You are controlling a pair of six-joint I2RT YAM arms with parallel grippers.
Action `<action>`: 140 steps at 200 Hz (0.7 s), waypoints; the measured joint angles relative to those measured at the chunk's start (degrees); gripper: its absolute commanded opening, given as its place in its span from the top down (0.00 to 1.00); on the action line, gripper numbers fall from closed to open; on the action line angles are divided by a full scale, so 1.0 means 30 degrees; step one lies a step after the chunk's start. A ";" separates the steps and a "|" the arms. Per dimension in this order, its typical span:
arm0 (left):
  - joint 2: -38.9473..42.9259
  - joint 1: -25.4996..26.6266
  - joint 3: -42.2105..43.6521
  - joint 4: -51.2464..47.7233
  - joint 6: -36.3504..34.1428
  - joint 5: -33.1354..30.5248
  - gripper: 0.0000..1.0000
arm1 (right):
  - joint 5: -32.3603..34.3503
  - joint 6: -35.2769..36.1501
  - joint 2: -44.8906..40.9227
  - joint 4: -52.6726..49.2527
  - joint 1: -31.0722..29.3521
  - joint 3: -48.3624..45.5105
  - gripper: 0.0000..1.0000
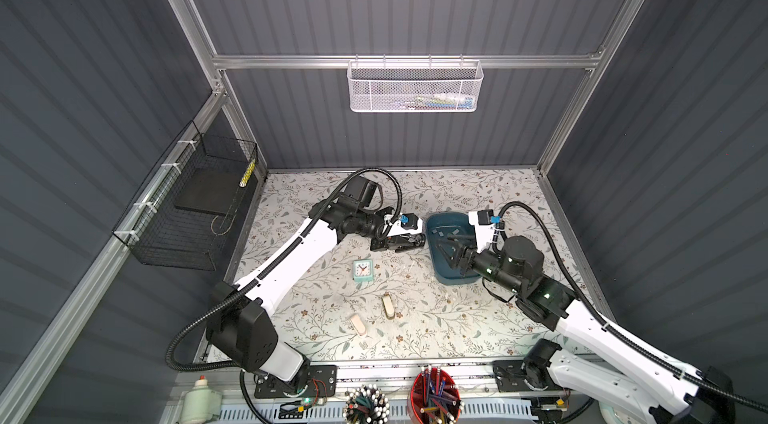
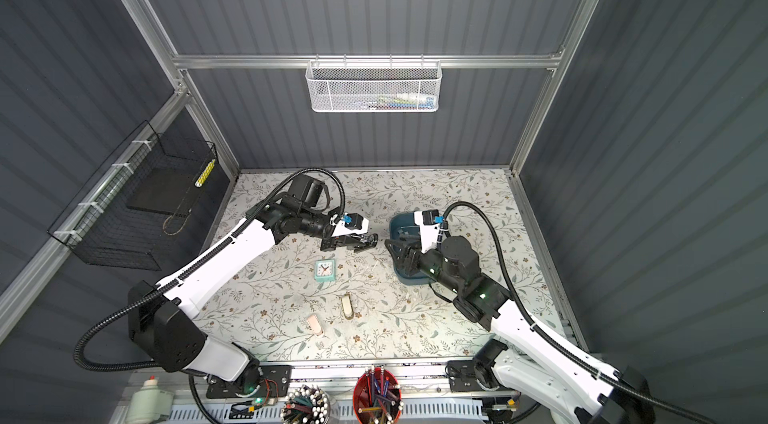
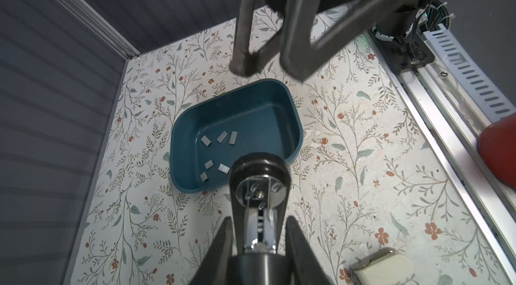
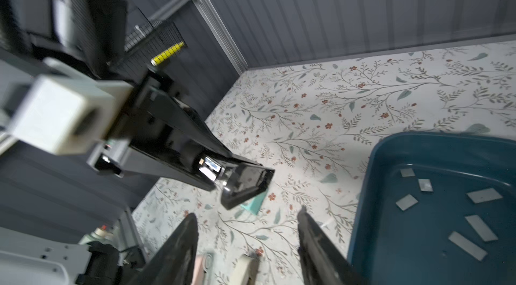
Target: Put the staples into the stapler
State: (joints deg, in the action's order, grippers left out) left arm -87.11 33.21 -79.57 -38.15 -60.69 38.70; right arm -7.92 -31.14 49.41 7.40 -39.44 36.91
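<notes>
A black stapler [image 3: 259, 174] with a chrome channel showing is held off the table, and my left gripper [image 3: 259, 222] is shut on it. In both top views this gripper [image 1: 417, 240] [image 2: 371, 241] sits just left of the blue tray [image 1: 446, 216] [image 2: 399, 219]. Several small grey staples [image 3: 222, 137] [image 4: 407, 201] lie loose on the floor of the tray [image 3: 251, 96]. My right gripper [image 4: 247, 222] [image 1: 444, 246] is open and empty, facing the tip of the stapler [image 4: 243, 186] at the tray's left edge. Seen from the left wrist, the right gripper [image 3: 268, 66] hangs beyond the tray.
A small teal clock [image 1: 363, 270] [image 2: 324, 269] stands mid-table. A beige stapler [image 1: 388, 305] and a pink stapler [image 1: 358, 324] lie nearer the front. A black wire basket [image 1: 187, 210] hangs on the left wall. Pencil cups [image 1: 435, 399] stand at the front rail.
</notes>
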 measured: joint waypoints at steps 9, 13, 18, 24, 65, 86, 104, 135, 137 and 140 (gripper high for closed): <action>0.0000 0.0000 0.0109 0.0022 0.0036 -0.0066 1.00 | -0.0066 -0.0641 0.0240 0.0080 -0.0007 0.0255 0.44; 0.0000 0.0007 0.0138 0.0015 0.0073 -0.0066 1.00 | -0.0153 -0.0903 0.0503 0.0102 -0.0007 0.0393 0.44; 0.0000 0.0007 0.0160 0.0036 0.0102 -0.0066 1.00 | -0.0299 -0.1173 0.0845 0.0109 -0.0007 0.0583 0.44; 0.0000 0.0007 0.0182 0.0080 0.0124 -0.0066 1.00 | -0.0444 -0.1443 0.1355 0.0160 -0.0022 0.0809 0.45; 0.0000 0.0007 0.0189 0.0313 0.0175 -0.0058 1.00 | -0.1166 -0.2652 0.4743 0.0568 -0.0248 0.1770 0.55; 0.0000 0.0007 0.0240 0.0342 0.0182 -0.0204 1.00 | -0.1275 -0.3228 0.5785 0.0998 -0.0270 0.1843 0.66; 0.0000 -0.0066 0.0503 0.0459 0.0248 -0.0291 1.00 | -0.1304 -0.3381 0.6186 0.1341 -0.0386 0.1902 0.79; 0.0007 -0.0102 0.0568 0.0692 0.0306 -0.0619 1.00 | -0.1282 -0.4131 0.6674 0.2127 -0.0379 0.1814 1.00; 0.0007 -0.0102 0.0568 0.0699 0.0306 -0.0641 1.00 | -0.1297 -0.4167 0.6688 0.2222 -0.0364 0.1792 1.00; 0.0007 -0.0109 0.0568 0.0765 0.0306 -0.0663 1.00 | -0.1304 -0.4371 0.6725 0.2353 -0.0313 0.1734 1.00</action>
State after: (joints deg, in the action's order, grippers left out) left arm -87.09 32.88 -77.87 -35.86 -59.77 36.71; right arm -11.84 -44.25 69.58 14.46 -40.38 42.11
